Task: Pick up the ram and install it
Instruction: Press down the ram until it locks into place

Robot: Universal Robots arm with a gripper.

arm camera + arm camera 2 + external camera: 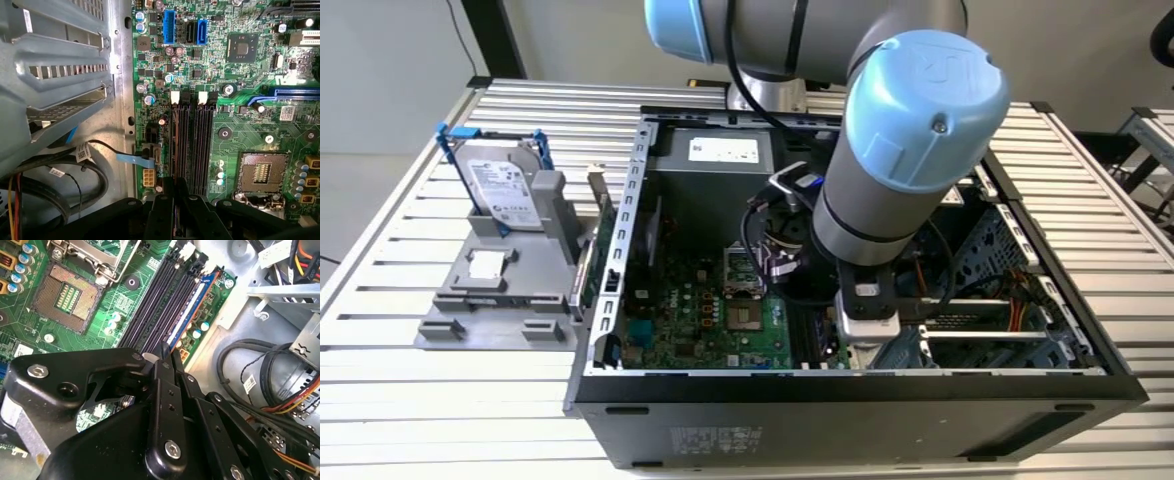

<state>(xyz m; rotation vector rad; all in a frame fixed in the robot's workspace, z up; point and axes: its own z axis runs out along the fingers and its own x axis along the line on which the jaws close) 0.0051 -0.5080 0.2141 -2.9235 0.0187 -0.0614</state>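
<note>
The tool (867,342) is down inside the open computer case (854,400), at the end of the arm, low over the motherboard (694,310) on the side toward the exterior view's right. In both wrist views I see its black fingers (165,390) drawn in to a narrow slit, and the near end of the ram (192,310) runs straight in between their tips. I read that as the tool (169,351) closed down on the stick, with barely any gap beyond the board's own thickness.

The ram stands on edge along the outermost of the four long memory slots (160,305), the one nearest the motherboard's edge, and shows as a thin blue line. In the first wrist view I get it as a fine strip (173,145) along that same slot, leading up from the tool (176,187). I can't tell from here whether it is pressed fully home. The other three slots beside it hold nothing.

The processor socket (67,297) lies open on the far side of the slots from the ram. Black cables (250,355) loop over the bare case floor just past the board's edge.

Outside the case, toward the exterior view's left, a hard drive (500,185) in a blue frame stands upright in a grey fixture (494,290) on the slatted bench (400,400).
</note>
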